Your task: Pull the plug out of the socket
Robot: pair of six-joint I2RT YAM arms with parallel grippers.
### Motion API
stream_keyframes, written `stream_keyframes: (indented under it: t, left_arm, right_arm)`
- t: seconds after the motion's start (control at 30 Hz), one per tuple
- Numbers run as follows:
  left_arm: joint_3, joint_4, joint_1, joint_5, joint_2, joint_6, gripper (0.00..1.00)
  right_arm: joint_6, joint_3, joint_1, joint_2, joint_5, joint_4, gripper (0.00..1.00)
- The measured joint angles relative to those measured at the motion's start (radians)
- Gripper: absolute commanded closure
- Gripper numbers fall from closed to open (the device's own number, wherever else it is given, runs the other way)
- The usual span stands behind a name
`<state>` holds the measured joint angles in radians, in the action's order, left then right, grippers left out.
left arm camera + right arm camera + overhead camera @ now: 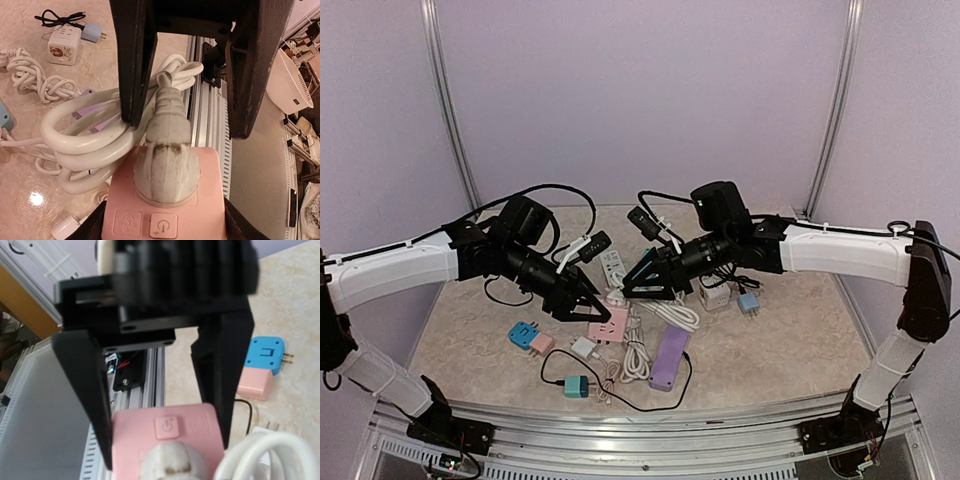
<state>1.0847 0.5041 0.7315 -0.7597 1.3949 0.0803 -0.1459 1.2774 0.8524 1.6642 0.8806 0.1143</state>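
A pink socket (611, 322) (200, 200) (135, 435) with a power button has a white, scuffed plug (167, 170) (175, 465) seated in its face. My left gripper (595, 312) (162, 227) (166, 450) is shut on the socket's two sides. My right gripper (632, 290) (190, 129) comes in from the opposite side and straddles the plug's neck. In the left wrist view one of its fingers (132, 75) lies against the plug and cable, while the other stands off with a gap. The plug's thick white cable (85, 135) coils beside the socket.
A purple power strip (669, 358) lies in front, a white power strip (612, 265) behind. A blue adapter (523, 334), a small pink one (542, 344) and a teal one (576, 386) sit to the left. A white cube socket (715, 296) sits to the right. The table's metal rail (210, 125) is close by.
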Motion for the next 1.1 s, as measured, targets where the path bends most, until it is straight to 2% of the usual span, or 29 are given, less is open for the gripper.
stream_keyframes:
  t: [0.3,0.47,0.63,0.8,1.1]
  left_arm:
    - [-0.012,0.0,0.001,-0.005,-0.018,-0.001,0.94]
    - [-0.021,0.0,0.002,-0.005,-0.024,-0.001,0.94]
    - [-0.029,-0.006,0.004,-0.009,-0.037,-0.003,0.94]
    - [-0.039,-0.01,0.005,-0.006,-0.047,-0.013,0.94]
    - [-0.047,-0.011,0.021,0.03,-0.056,-0.009,0.95]
  right_arm:
    - [-0.014,0.0,0.009,0.029,0.022,-0.017,0.54]
    - [-0.024,0.0,0.018,0.042,0.025,-0.023,0.62]
    - [-0.044,0.0,0.018,0.043,0.026,-0.041,0.77]
    - [-0.05,0.0,0.018,0.05,0.044,-0.056,0.99]
    - [-0.05,-0.003,0.018,0.055,0.055,-0.059,1.0]
